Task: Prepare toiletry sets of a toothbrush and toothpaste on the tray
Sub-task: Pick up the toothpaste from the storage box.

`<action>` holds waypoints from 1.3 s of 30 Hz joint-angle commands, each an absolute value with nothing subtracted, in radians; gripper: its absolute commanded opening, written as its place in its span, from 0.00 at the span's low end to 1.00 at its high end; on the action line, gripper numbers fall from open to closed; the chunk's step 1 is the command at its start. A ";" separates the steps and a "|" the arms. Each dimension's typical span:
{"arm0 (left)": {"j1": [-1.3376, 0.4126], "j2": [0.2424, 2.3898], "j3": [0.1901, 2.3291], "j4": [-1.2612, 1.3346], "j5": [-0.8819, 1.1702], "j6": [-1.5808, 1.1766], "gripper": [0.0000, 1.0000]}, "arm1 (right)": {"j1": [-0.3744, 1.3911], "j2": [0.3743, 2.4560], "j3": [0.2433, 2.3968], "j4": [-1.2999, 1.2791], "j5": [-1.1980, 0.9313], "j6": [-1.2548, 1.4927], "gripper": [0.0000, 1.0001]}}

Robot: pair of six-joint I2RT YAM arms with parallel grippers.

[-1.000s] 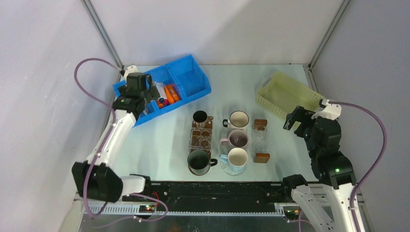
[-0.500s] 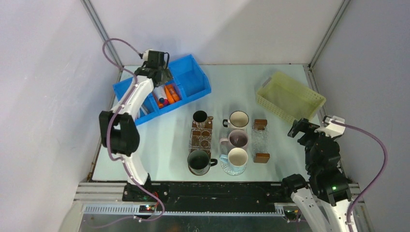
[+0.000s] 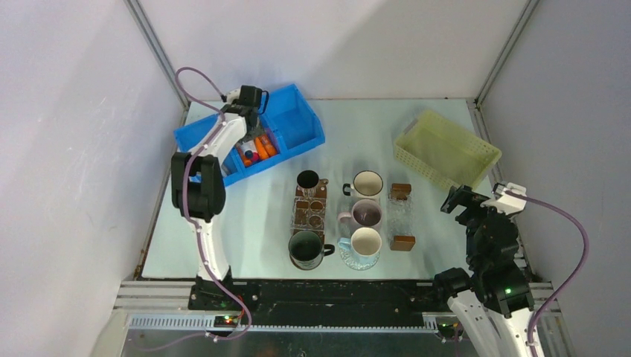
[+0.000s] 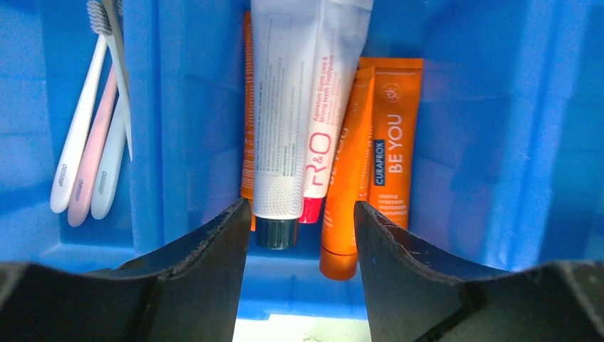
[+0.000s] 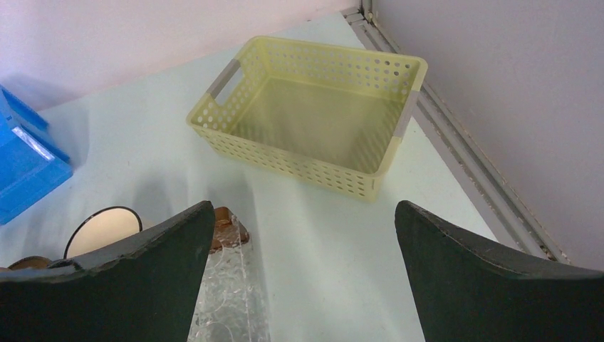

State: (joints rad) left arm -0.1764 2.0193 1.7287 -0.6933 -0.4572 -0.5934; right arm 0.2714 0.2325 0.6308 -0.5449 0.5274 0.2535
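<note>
Left tool (image 4: 299, 210), jaws apart and empty, is lined up on the white toothpaste (image 4: 299, 107) in the blue bin (image 4: 498, 142) for a pinch. Right tool (image 5: 305, 206), spread wide and empty, faces the tray (image 5: 306, 171).

A blue plastic bin (image 4: 456, 142) fills the view, split by an upright blue divider wall (image 4: 153, 121). Left of the wall lie three slim toothbrushes (image 4: 92, 164), white, pale pink and pale grey, side by side. Right of it a soft white toothpaste tube with a black cap (image 4: 285, 121) lies on top of flat orange toothpaste tubes (image 4: 395, 142). The left gripper (image 4: 300, 214) has its black fingers (image 4: 206, 271) apart, on either side of the black cap.
</note>
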 commanded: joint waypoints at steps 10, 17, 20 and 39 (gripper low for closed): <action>-0.137 2.130 1.768 -0.691 -0.414 -0.687 0.54 | 0.276 0.227 0.610 -0.485 0.537 0.245 0.99; -0.135 2.097 1.749 -0.680 -0.384 -0.689 0.29 | 0.276 0.216 0.600 -0.476 0.548 0.244 0.99; -0.135 2.072 1.738 -0.671 -0.371 -0.685 0.19 | 0.276 0.209 0.597 -0.473 0.546 0.245 0.99; -0.206 1.683 1.495 -0.445 -0.304 -0.550 0.00 | 0.278 0.191 0.606 -0.466 0.471 0.242 0.99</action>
State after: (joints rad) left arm -0.1688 1.8130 1.5558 -0.5858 -0.3237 -0.6140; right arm 0.2729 0.1978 0.5991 -0.5129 0.5064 0.2531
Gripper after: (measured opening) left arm 0.266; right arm 0.993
